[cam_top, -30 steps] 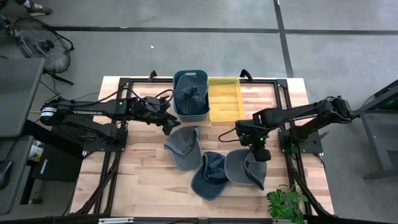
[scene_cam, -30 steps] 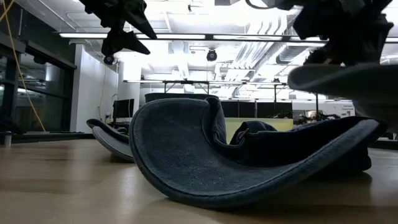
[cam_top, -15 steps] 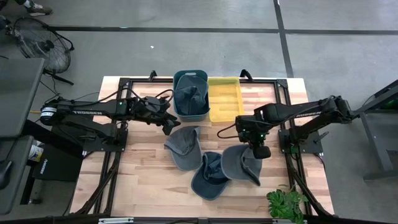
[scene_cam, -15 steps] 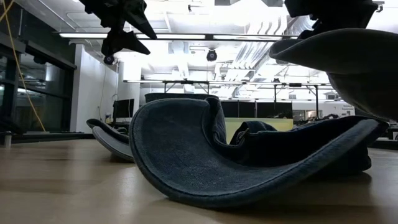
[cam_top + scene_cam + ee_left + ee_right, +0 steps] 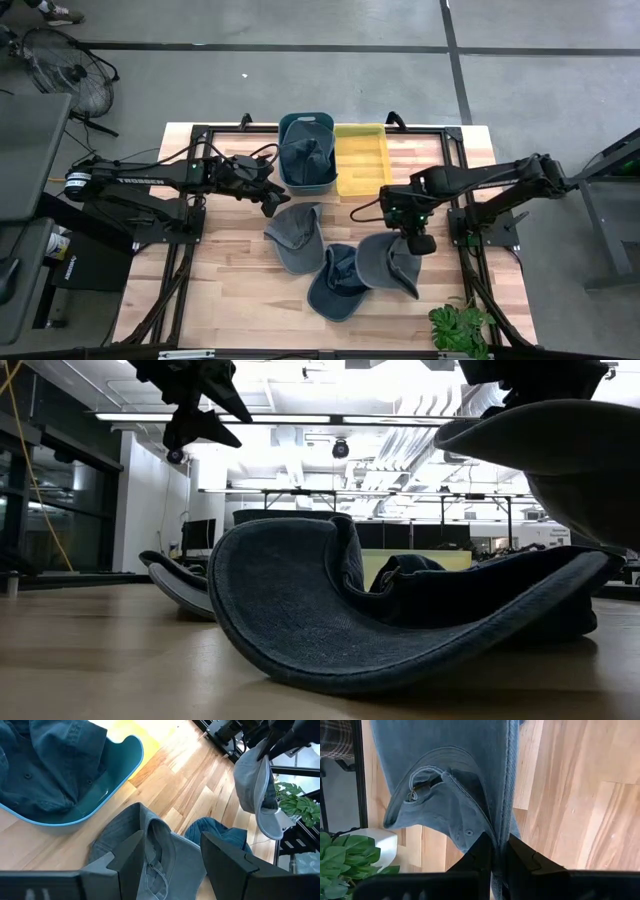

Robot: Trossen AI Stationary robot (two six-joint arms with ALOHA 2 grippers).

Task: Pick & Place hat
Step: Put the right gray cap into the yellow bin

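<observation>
My right gripper (image 5: pixel 414 240) is shut on a grey-blue hat (image 5: pixel 390 265), which hangs over the table's right half and shows high up in the low view (image 5: pixel 560 455). A dark blue hat (image 5: pixel 337 283) lies on the table beside it, and another grey-blue hat (image 5: pixel 295 238) lies left of that. My left gripper (image 5: pixel 272 205) hovers open above this left hat (image 5: pixel 150 847), touching nothing. A further hat lies inside the teal bin (image 5: pixel 290 125) at the far edge. My right gripper pinches a fold of the hat's cloth (image 5: pixel 498 836) between its two fingers, beside the hat's back opening with the strap (image 5: pixel 417 785). The fingers come from above, pointing steeply down. The hat hangs below them, lifted off the wood, its lower part over the dark blue hat.
A yellow bin (image 5: pixel 345 170) stands right of the teal bin. A potted plant (image 5: pixel 458 327) sits at the near right corner, close to the hanging hat. Black frame rails (image 5: pixel 465 215) run along the table's sides. Bare wood lies at the near left.
My right gripper has risen with the hat and drifted slightly toward the table's left, and is still moving slowly. The hat has come up from lying low by the dark blue hat and now hangs higher. My left gripper has kept still.
</observation>
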